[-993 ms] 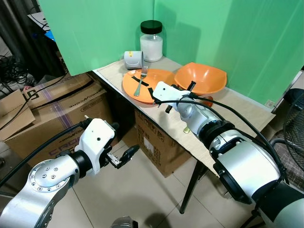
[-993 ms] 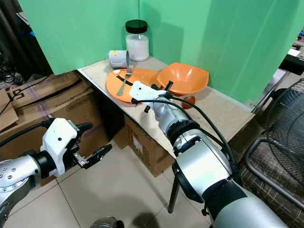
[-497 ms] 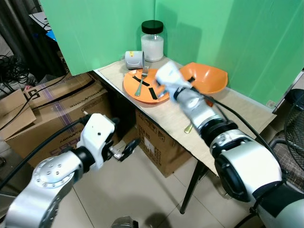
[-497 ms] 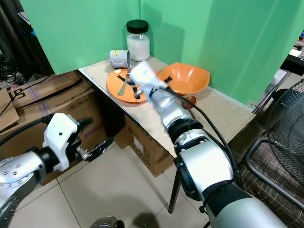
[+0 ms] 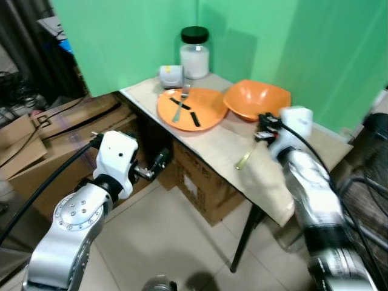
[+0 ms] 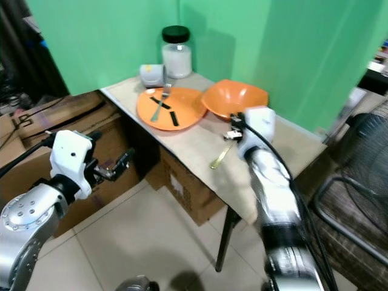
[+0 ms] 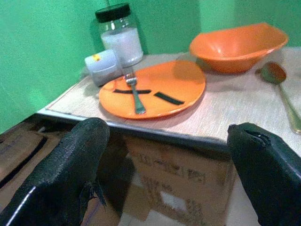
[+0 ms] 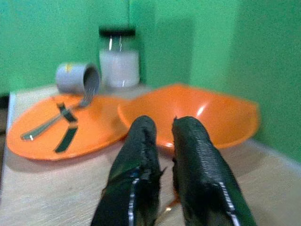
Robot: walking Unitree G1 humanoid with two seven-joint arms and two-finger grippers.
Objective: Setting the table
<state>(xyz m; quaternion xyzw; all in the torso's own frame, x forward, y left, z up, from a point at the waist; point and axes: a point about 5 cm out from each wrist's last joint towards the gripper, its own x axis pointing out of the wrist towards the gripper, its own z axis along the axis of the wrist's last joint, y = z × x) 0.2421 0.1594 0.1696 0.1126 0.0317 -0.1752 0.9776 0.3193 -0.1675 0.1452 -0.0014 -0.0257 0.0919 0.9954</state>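
An orange plate (image 5: 203,109) sits on the small table (image 5: 267,182) with a fork (image 5: 178,108) and two black strips lying on it. Beside it stands an orange bowl (image 5: 257,100). A gold-handled spoon (image 5: 245,159) lies flat on the tabletop in front of the bowl. My right gripper (image 5: 262,125) hovers well above the spoon's head, shut with nothing held; in its wrist view the fingers (image 8: 141,179) point at the bowl (image 8: 207,113). My left gripper (image 5: 159,161) is open, higher than the tabletop, off the table's near-left edge, facing the plate (image 7: 178,84).
A black-lidded jar (image 5: 194,53) and a grey cup (image 5: 171,76) on its side stand at the table's back corner against green screens. Cardboard boxes (image 5: 66,136) are on the floor to the left and under the table. A fan (image 6: 364,157) stands at the right.
My right arm has swung right, from over the plate to above the spoon by the bowl. My left gripper has risen a little off the table's edge.
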